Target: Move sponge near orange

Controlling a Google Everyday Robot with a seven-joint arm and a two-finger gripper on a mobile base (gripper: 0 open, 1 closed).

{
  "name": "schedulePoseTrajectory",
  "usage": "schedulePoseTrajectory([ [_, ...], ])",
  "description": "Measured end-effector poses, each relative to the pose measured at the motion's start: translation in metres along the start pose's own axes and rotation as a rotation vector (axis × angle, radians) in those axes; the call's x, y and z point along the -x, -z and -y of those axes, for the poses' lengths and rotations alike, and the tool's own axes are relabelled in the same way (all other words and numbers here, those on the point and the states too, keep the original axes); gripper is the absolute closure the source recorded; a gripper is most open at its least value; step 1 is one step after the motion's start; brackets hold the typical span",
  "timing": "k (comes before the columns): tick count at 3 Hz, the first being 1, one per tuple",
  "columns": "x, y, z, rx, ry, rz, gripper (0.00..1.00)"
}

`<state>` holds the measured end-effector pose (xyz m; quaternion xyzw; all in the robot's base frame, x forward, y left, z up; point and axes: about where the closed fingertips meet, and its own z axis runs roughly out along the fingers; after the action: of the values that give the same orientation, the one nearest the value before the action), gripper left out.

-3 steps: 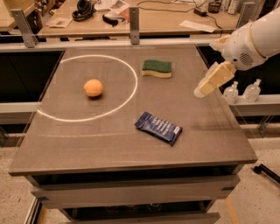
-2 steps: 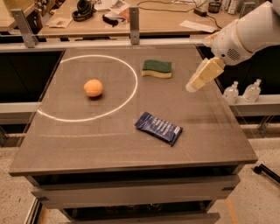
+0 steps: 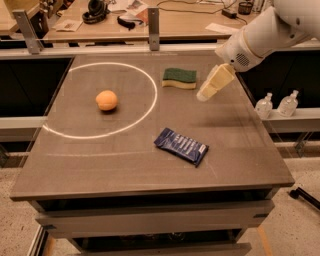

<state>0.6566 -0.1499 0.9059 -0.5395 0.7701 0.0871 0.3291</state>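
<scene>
The sponge (image 3: 179,78), dark green on top with a yellow base, lies flat at the back of the grey table (image 3: 100,165), just right of a white circle line. The orange (image 3: 106,100) sits inside that circle at the left. My gripper (image 3: 206,92), cream-coloured on a white arm, comes in from the upper right and hovers just to the right of the sponge, apart from it and holding nothing.
A dark blue snack wrapper (image 3: 181,146) lies in front of the sponge, right of centre. Two small clear bottles (image 3: 276,105) stand on a ledge off the table's right side. A cluttered desk (image 3: 125,15) runs behind the table.
My gripper has moved left and slightly back, from the table's right edge to just beside the sponge. The sponge, orange and wrapper have not moved.
</scene>
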Motion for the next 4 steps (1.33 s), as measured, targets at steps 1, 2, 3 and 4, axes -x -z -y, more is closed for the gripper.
schedulePoseTrajectory([
  [1, 0.000, -0.020, 0.014, 0.052, -0.012, -0.004, 0.00],
  [2, 0.003, -0.035, 0.025, 0.088, -0.007, -0.024, 0.00],
  [3, 0.009, -0.050, 0.032, 0.120, 0.017, -0.044, 0.00],
  [4, 0.009, -0.064, 0.038, 0.119, 0.069, -0.037, 0.00],
])
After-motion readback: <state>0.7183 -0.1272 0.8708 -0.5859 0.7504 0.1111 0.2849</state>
